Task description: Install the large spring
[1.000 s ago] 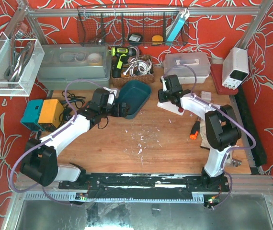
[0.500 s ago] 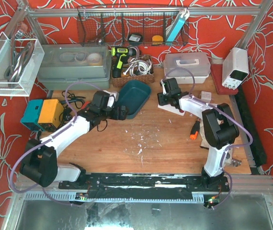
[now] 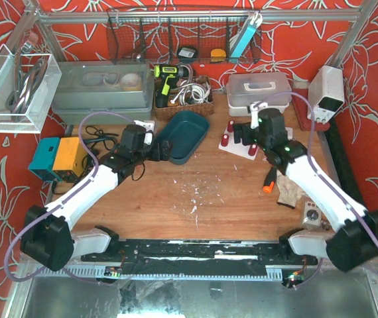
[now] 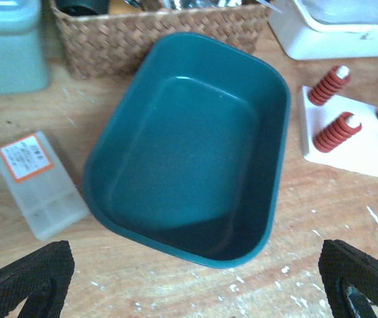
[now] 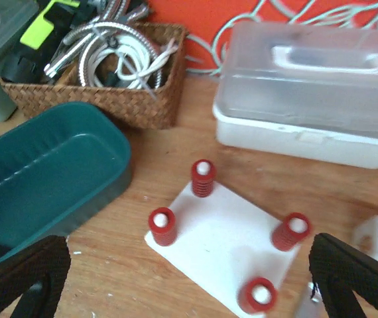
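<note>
A white base plate point(image 5: 225, 242) lies on the wooden table with several white pegs, and a red spring sits over each peg. The spring on the back peg point(image 5: 202, 177) is slim; the one at the plate's left corner point(image 5: 162, 226) and the two on the right point(image 5: 290, 231) are wider. My right gripper point(image 5: 189, 288) hovers above and just short of the plate, open, nothing between its fingers. The same plate point(image 3: 239, 143) shows in the top view beside the right gripper point(image 3: 246, 136). My left gripper point(image 4: 192, 285) is open and empty in front of the teal bin point(image 4: 278, 165).
The teal bin point(image 3: 199, 136) has nothing in it. Behind it are a wicker basket point(image 5: 152, 109) of cables and a white lidded box point(image 5: 308, 126). A small clear case point(image 4: 40, 192) lies left of the bin. An orange-handled tool point(image 3: 268, 180) lies right of the plate.
My right gripper has opened and drawn back from the plate, up and to the right. The springs stay on their pegs. The left arm has shifted slightly left.
</note>
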`<state>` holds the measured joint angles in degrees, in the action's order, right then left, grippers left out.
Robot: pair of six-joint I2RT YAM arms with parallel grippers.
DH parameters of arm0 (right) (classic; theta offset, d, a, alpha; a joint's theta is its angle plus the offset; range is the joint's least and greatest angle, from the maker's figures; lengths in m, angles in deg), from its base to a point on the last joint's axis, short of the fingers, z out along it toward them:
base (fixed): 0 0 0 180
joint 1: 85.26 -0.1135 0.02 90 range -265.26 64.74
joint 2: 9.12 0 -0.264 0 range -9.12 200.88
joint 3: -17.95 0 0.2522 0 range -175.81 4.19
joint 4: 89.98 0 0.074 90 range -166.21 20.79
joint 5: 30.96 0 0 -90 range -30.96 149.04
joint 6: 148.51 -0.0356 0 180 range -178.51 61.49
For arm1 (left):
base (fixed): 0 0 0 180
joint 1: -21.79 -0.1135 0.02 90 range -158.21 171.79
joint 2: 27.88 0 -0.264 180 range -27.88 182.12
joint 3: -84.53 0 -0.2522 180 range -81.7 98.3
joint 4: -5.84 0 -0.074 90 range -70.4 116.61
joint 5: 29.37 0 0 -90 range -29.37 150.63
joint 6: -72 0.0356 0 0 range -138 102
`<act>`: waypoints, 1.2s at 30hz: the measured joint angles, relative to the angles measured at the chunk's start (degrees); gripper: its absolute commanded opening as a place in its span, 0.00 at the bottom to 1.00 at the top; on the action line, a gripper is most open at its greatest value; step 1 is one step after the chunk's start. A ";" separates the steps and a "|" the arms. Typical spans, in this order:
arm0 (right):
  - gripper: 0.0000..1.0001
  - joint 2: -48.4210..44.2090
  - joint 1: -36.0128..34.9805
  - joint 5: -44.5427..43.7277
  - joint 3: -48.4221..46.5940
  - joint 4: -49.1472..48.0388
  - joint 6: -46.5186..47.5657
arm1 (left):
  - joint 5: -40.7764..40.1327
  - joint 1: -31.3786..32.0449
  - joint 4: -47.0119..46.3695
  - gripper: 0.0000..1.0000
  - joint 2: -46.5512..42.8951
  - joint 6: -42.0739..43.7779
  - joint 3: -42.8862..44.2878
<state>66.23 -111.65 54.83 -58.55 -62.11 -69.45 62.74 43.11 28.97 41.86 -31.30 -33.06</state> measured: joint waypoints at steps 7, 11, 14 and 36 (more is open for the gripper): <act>0.99 -16.11 0.02 -7.15 11.89 -1.68 4.96 | -6.97 0.07 -5.70 1.00 -2.71 1.05 -1.97; 0.99 -22.01 0.00 -11.26 20.61 -2.84 7.19 | -8.39 0.07 -16.94 1.00 -13.33 3.41 -12.90; 0.99 -26.14 0.11 -15.82 26.58 -5.11 10.88 | -10.51 0.11 -24.96 1.00 -19.45 5.81 -20.50; 0.99 -3.23 13.27 -16.09 45.92 -49.77 15.98 | -17.00 -10.84 -62.84 1.00 2.10 16.48 -38.86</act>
<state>63.00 -98.38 38.74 -12.63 -111.87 -53.47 45.74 32.27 -33.87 43.96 -14.82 -71.92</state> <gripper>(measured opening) 0.989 0.999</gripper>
